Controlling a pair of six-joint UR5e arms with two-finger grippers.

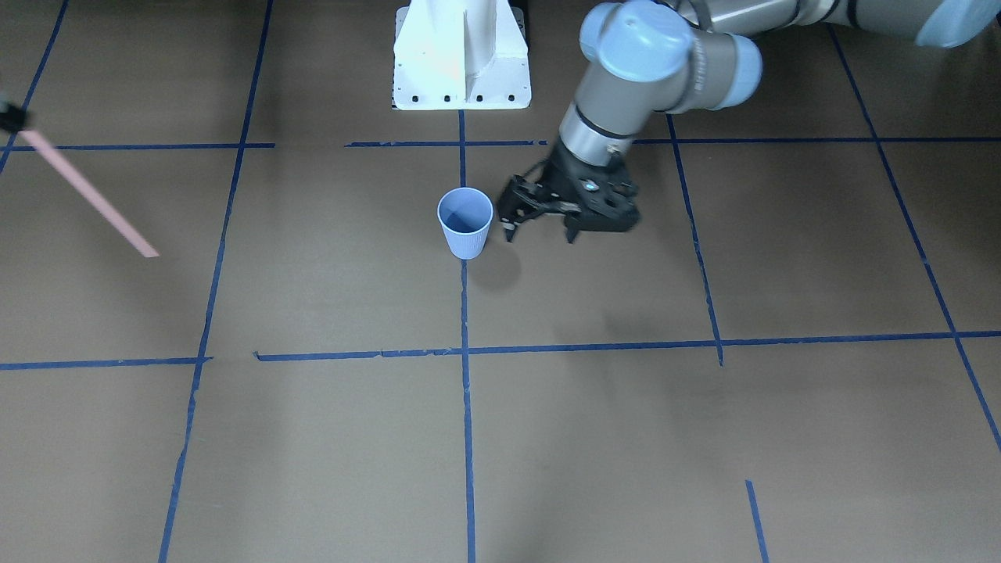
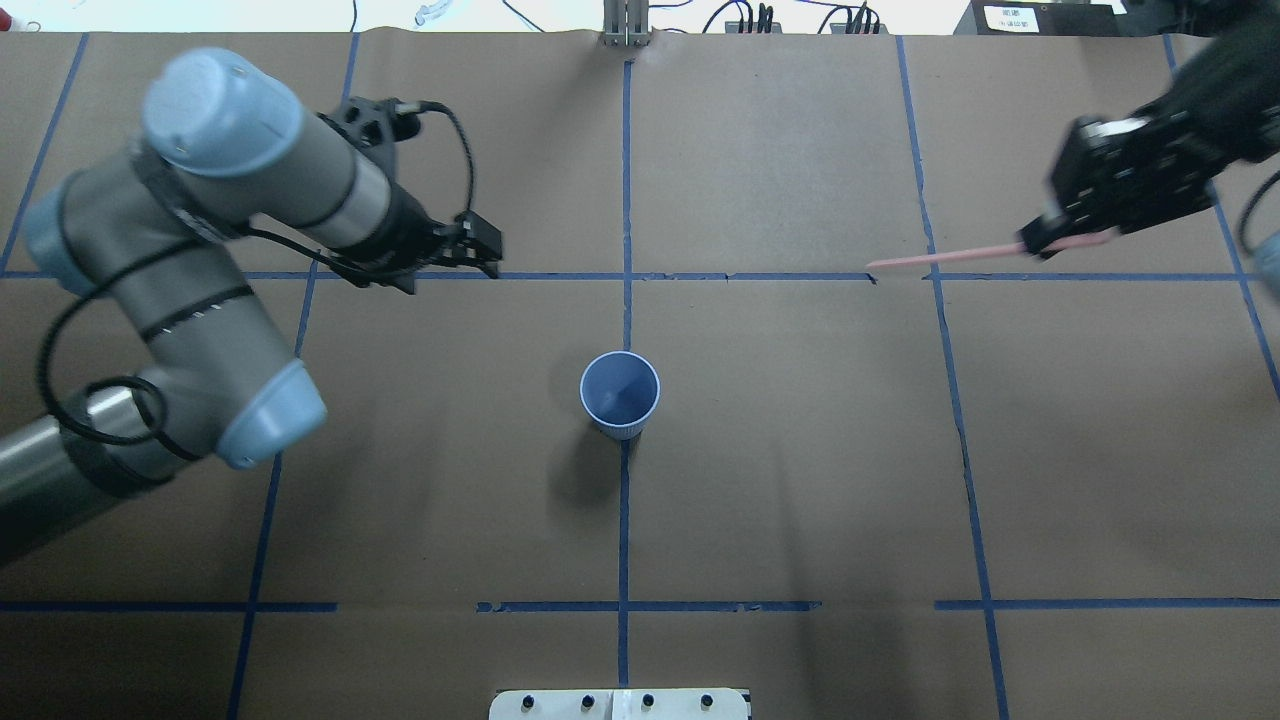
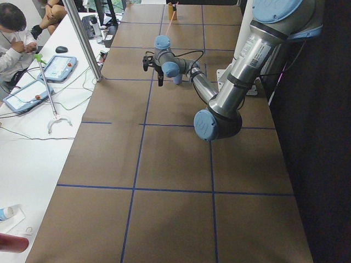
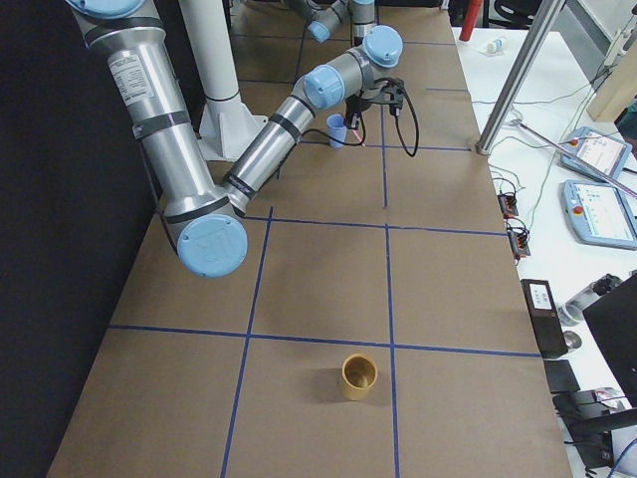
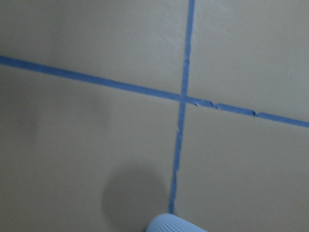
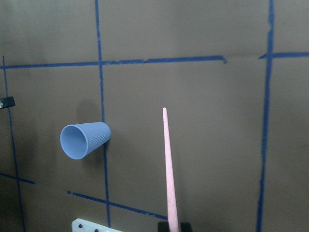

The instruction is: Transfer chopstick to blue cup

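Left arm (image 2: 190, 300) and right arm (image 4: 149, 110): grey tubes, pale blue joint caps, black cables (image 2: 470, 165), black left gripper (image 1: 539, 233), white base (image 1: 461, 55).

The cup (image 2: 620, 395) stands on the table (image 2: 800, 470), the chopstick (image 2: 945, 257) well to the robot's right.

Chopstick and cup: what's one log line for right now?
right gripper: shut on chopstick, far from blue cup | blue cup: upright, empty | left gripper: open, empty | transfer: not yet done
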